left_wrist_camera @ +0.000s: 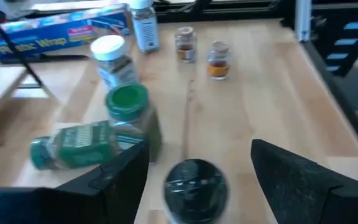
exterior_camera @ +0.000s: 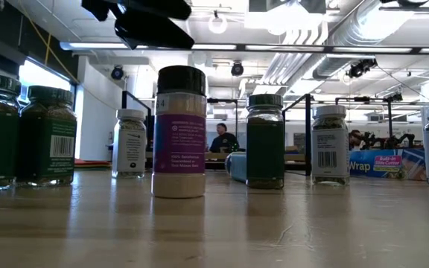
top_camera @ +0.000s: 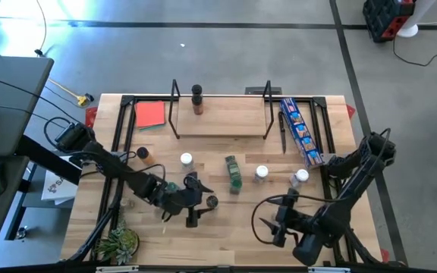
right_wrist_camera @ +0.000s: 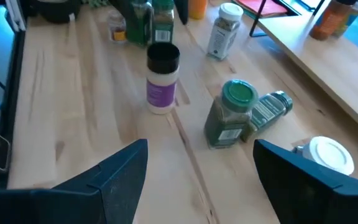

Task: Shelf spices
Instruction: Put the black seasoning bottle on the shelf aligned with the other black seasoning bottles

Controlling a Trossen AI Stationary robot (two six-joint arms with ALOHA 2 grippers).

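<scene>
Left wrist view: black-lidded jar [left_wrist_camera: 196, 188] between left gripper's [left_wrist_camera: 197, 177] spread fingers.

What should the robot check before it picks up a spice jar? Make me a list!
1. Left gripper open: ok, the fingers stand wide apart.
2. Black-lid jar between the left fingers: ok, and it stands upright.
3. Right gripper open and empty: ok.
4. Room on the shelf: ok, only two dark-lid jars stand there.
5. All jars upright: not ok, one green jar lies on its side against a green-lid jar.
6. Black-lid jar's lid on tight: cannot tell.
</scene>
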